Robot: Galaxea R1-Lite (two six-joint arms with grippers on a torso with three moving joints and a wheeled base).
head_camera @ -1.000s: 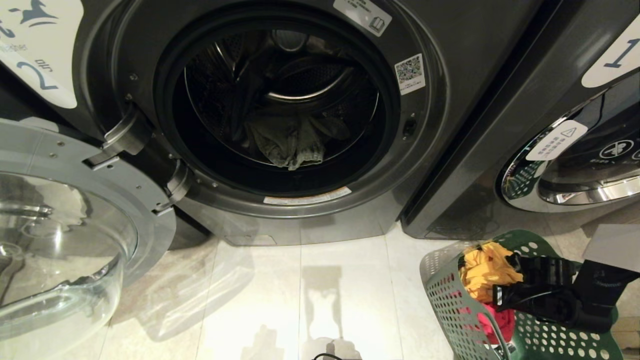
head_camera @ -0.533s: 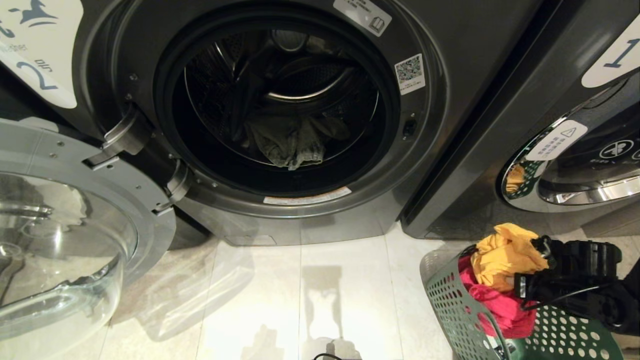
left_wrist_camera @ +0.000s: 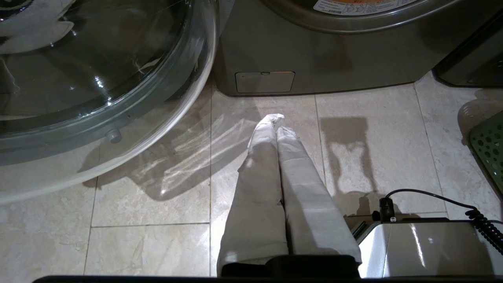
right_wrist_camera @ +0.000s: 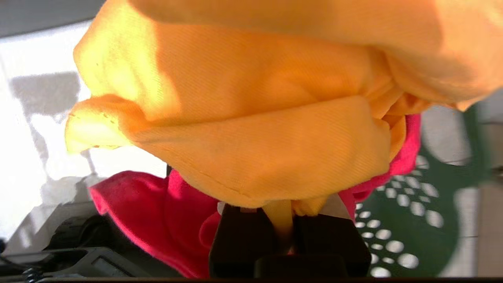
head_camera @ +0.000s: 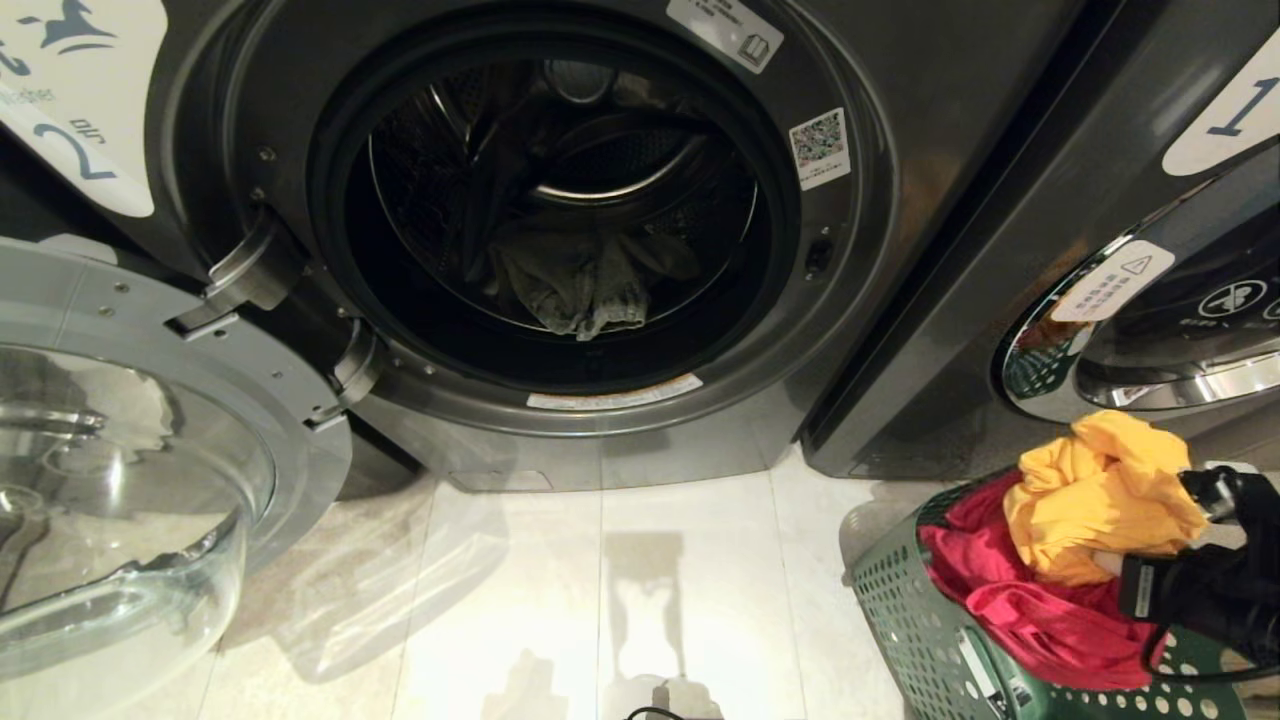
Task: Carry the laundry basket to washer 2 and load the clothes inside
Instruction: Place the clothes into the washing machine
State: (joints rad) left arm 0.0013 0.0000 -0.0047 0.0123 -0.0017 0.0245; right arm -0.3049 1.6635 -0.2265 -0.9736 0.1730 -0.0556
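Yellow cloth point(head_camera: 1100, 500), pinched in the right claw point(right_wrist_camera: 283, 224), has risen clear above the basket point(head_camera: 930, 630) right of washer 2 point(head_camera: 560, 210), dragging red cloth point(head_camera: 1030, 600) up too, so loading can follow; left claw point(left_wrist_camera: 275, 122) is pressed together.

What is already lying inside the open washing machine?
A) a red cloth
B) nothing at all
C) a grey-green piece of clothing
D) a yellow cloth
C: a crumpled grey-green garment lies at the bottom of the drum of washer 2, while the yellow cloth and the red cloth are over at the laundry basket.
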